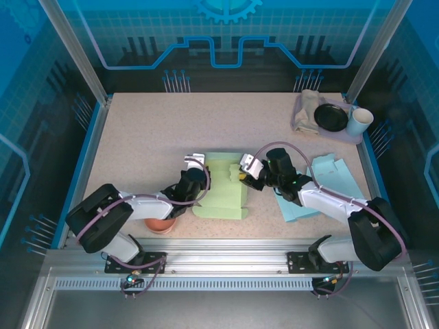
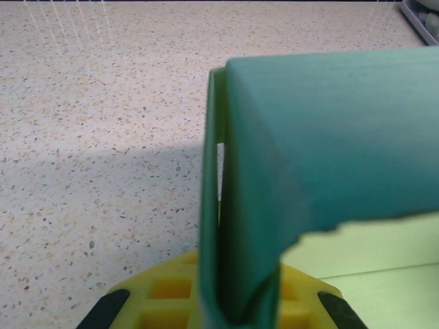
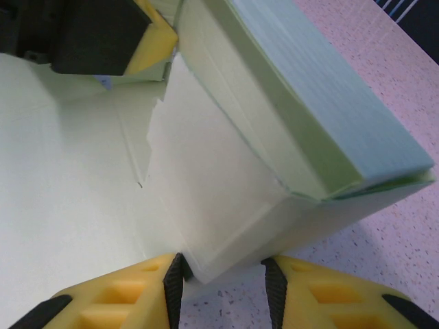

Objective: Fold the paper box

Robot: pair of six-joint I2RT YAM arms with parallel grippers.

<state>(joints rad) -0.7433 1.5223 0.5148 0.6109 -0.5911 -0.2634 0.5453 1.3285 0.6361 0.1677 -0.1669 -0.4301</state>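
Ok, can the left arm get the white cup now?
Probably not. The left gripper is shut on the box, and the cup stands in the far right corner, past the right arm, likely beyond its reach.

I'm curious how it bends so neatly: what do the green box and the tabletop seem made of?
The green paper box looks like thin matte card: crisp creases, a ragged edge. The tabletop looks like speckled stone or laminate, unclear which.
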